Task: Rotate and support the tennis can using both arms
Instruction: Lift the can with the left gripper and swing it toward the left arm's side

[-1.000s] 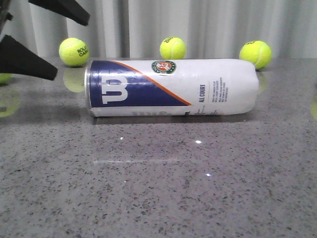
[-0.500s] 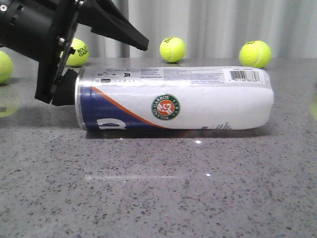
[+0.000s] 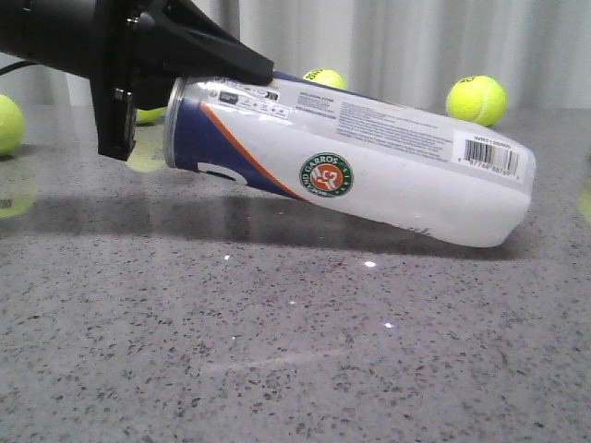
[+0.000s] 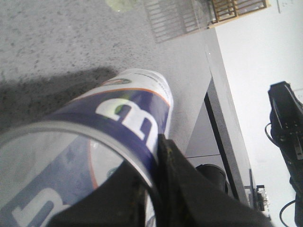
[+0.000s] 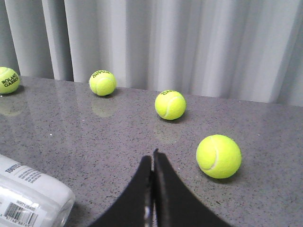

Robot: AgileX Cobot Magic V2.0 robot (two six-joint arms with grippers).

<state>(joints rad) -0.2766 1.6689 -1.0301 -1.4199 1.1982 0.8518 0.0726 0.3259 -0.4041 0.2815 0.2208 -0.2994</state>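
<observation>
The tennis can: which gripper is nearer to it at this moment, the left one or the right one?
Left. The left gripper is clamped on the rim of the tennis can, lifting that end off the table. The right gripper is shut, empty, apart from the can's far end.

The grey table (image 3: 295, 351) lies bare across its near half, giving open passage in front of the tilted tennis can (image 3: 369, 166); the left gripper (image 3: 199, 78) blocks the can's raised rim end; behind, tennis balls (image 3: 476, 100) line the curtain side with gaps between them; one ball (image 5: 218, 156) sits just beside the right gripper (image 5: 152, 163), whose fingers are pressed together.
</observation>
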